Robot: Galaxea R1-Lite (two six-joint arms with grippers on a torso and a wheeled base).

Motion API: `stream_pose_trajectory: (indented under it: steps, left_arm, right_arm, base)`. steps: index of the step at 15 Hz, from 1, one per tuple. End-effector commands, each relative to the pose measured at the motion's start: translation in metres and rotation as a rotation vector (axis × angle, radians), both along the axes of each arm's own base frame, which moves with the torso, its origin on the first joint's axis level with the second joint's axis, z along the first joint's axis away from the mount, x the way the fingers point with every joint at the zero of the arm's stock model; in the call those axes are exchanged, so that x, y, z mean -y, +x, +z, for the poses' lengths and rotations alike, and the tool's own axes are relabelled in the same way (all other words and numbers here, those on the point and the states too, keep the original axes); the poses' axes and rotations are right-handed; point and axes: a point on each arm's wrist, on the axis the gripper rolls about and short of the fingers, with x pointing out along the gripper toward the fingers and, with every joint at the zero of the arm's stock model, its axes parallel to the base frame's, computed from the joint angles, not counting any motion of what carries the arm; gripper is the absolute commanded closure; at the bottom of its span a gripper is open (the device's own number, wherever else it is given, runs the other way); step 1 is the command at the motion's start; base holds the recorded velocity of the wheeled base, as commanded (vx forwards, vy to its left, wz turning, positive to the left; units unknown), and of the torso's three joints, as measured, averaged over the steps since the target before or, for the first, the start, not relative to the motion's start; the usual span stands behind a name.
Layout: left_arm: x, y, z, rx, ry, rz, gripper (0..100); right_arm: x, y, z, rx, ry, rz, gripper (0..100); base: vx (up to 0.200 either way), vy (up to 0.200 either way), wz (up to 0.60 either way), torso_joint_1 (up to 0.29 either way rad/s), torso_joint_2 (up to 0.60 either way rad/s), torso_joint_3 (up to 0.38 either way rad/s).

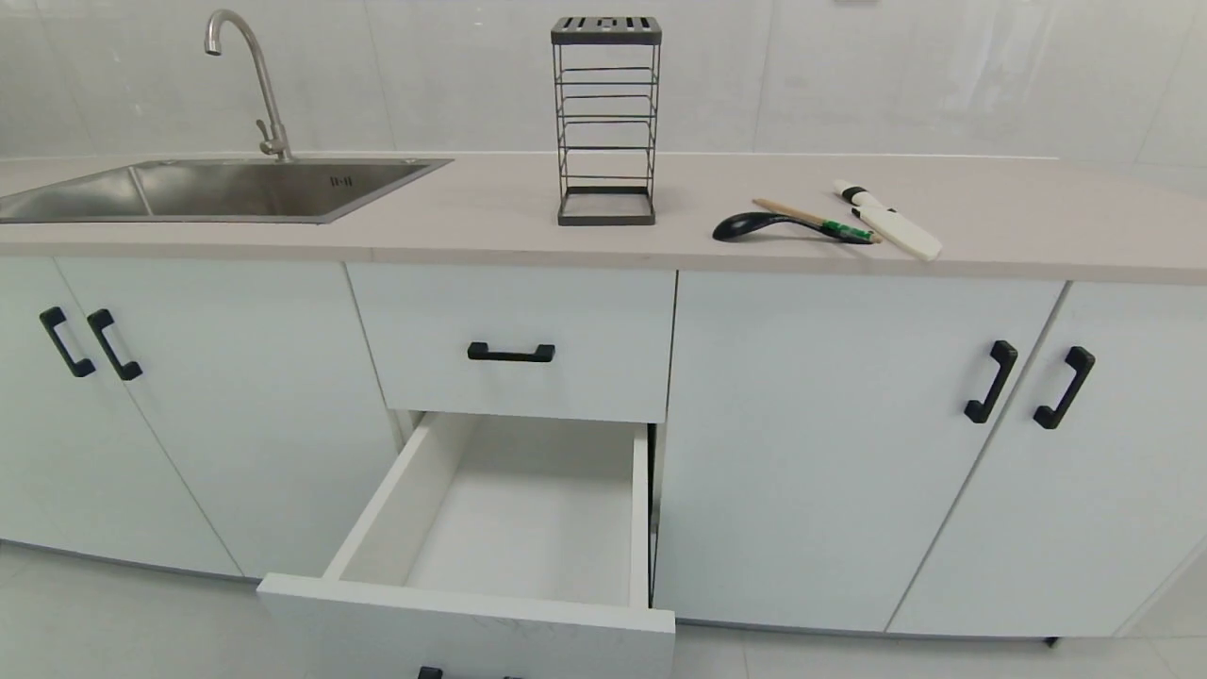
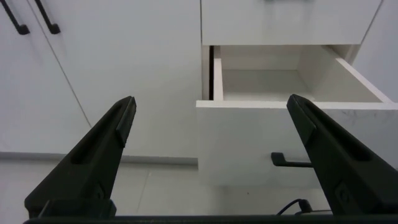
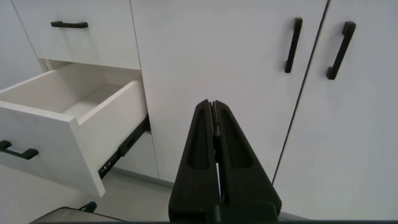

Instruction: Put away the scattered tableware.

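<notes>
the open drawer (image 1: 471,604) sits nearest you, pulled out below the table (image 1: 424,217). your left end effector (image 2: 211,102) hangs low in front of it with its jaws spread wide. your right end effector (image 3: 213,106) is pressed closed on nothing, down by the cabinet doors. the tableware lies on the table's right part: a black spoon (image 1: 750,226), a wooden-handled tool (image 1: 801,215) seemingly resting across its handle, and a white utensil (image 1: 896,226) just beside. raise the right arm, part its jaws first, then take one piece cleanly.
</notes>
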Motion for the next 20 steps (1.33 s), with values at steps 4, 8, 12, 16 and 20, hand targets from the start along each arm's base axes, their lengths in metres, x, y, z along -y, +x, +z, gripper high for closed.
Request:
stream_pose_trajectory:
  steps: [4, 8, 12, 16, 20]
  left_arm:
    - [0.000, 0.000, 0.000, -0.005, 0.000, 0.001, 0]
    - [0.000, 0.000, 0.000, -0.005, 0.000, 0.001, 0]
    - [0.000, 0.000, 0.000, -0.005, 0.000, 0.001, 0]
    - [0.000, 0.000, 0.000, -0.004, -0.002, 0.001, 0]
    - [0.000, 0.000, 0.000, -0.004, -0.002, 0.001, 0]
  right_arm:
    - [0.000, 0.000, 0.000, -0.002, 0.001, 0.000, 100]
    - [0.000, 0.000, 0.000, -0.001, -0.001, 0.001, 100]
    - [0.000, 0.000, 0.000, -0.001, -0.002, 0.003, 100]
    - [0.000, 0.000, 0.000, 0.001, -0.016, 0.004, 100]
    - [-0.001, -0.003, 0.010, 0.047, -0.060, 0.035, 100]
  base:
    - [0.000, -0.150, 0.00, 0.002, 0.00, -0.001]
    - [0.000, -0.150, 0.00, 0.003, 0.00, -0.001]
    - [0.000, 0.000, 0.00, 0.000, 0.00, 0.000]
    - [-0.050, 0.000, 0.00, 0.001, 0.00, 0.001]
    - [0.000, 0.000, 0.00, 0.000, 0.00, 0.000]
